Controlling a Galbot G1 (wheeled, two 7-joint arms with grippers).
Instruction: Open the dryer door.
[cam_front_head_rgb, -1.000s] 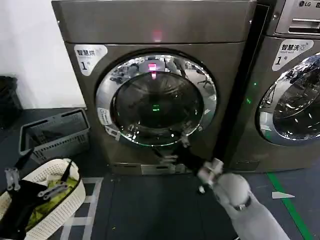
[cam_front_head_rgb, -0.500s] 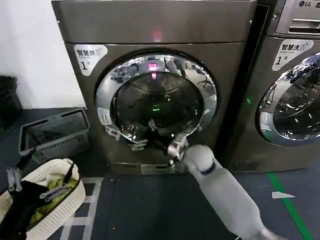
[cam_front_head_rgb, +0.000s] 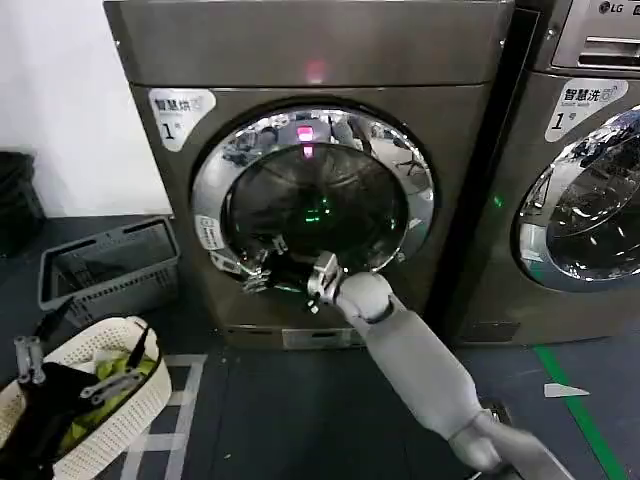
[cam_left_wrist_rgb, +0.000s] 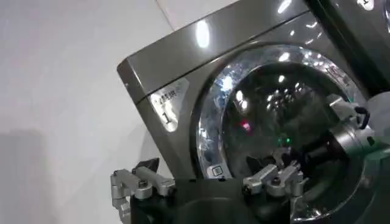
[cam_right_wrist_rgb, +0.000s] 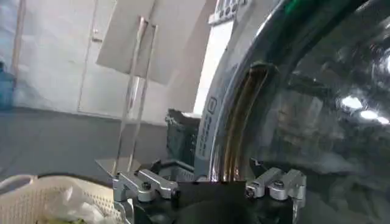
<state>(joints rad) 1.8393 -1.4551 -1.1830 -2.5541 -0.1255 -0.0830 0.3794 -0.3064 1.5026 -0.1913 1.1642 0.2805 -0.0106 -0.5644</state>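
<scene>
Dryer door (cam_front_head_rgb: 313, 197): round porthole with a chrome ring around dark tinted glass, set in the front of the bronze-grey machine (cam_front_head_rgb: 310, 60) and lying flush against it, closed. A red light and a green light reflect in the glass. A white label marked "1" (cam_front_head_rgb: 181, 106) sits on the machine's front panel, up and to the left of the door.

Right gripper (cam_front_head_rgb: 262, 266): reaching from the lower right of the head view on a grey arm (cam_front_head_rgb: 410, 350), it sits at the lower left part of the chrome ring. Its two fingers (cam_right_wrist_rgb: 146, 185) are spread wide. In the right wrist view they straddle the edge of the ring, one finger outside it, seen against the crate and basket beyond, and the other over the glass; whether either finger touches the door cannot be told.

Left gripper (cam_front_head_rgb: 75, 372): held low at the left, above a white basket (cam_front_head_rgb: 110, 430) of laundry on the floor. Its fingers (cam_left_wrist_rgb: 139, 182) stand wide apart and grasp nothing. The left wrist view looks past them toward the door and the right gripper working there.

Surroundings: a grey crate (cam_front_head_rgb: 110, 268) rests on the dark floor to the left of the machine. A second, LG-marked machine (cam_front_head_rgb: 585, 160) with its own chrome-ringed door stands just to the right.
</scene>
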